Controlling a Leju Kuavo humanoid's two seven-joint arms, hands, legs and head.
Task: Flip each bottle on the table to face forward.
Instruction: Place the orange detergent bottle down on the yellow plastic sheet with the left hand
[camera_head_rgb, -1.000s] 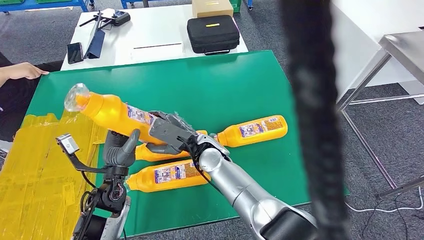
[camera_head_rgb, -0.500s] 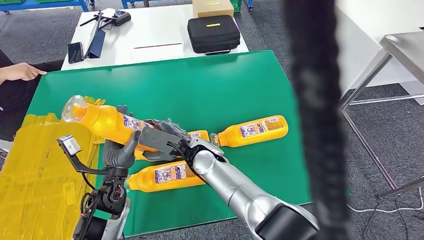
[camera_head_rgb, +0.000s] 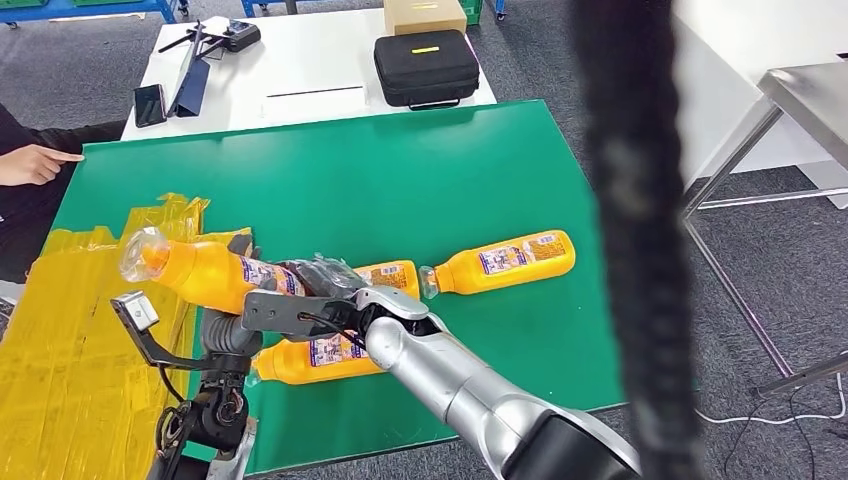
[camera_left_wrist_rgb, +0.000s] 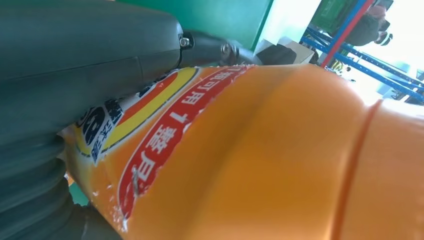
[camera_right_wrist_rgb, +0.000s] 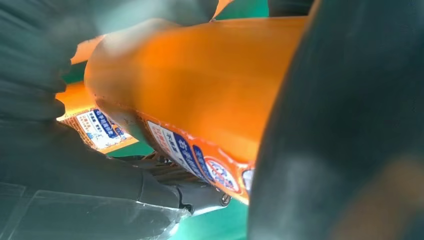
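Head view: one orange plastic juice bottle with a clear cap, held low over the left part of the green tabletop; long axis tilted, cap end higher and pointing to the robot's left over the yellow taped sheet, base end toward the middle. Right hand wraps the labelled mid-body from the near side, fingers closed on it; left hand sits directly under the same bottle, touching it, thumb up against its side. Both hands equally close; the bottle lies between them. Three further orange bottles lie flat: one behind the right hand, one under the right forearm, one well to the right. A person's hand rests at the far left edge. Left wrist view: bottle's red-and-yellow label pressed against the grey thumb; contact confirmed, hold appears partial. Right wrist view: orange bottle body enclosed by dark fingers; firm hold. Judgement: setting down calls for turning the bottle about its long axis.
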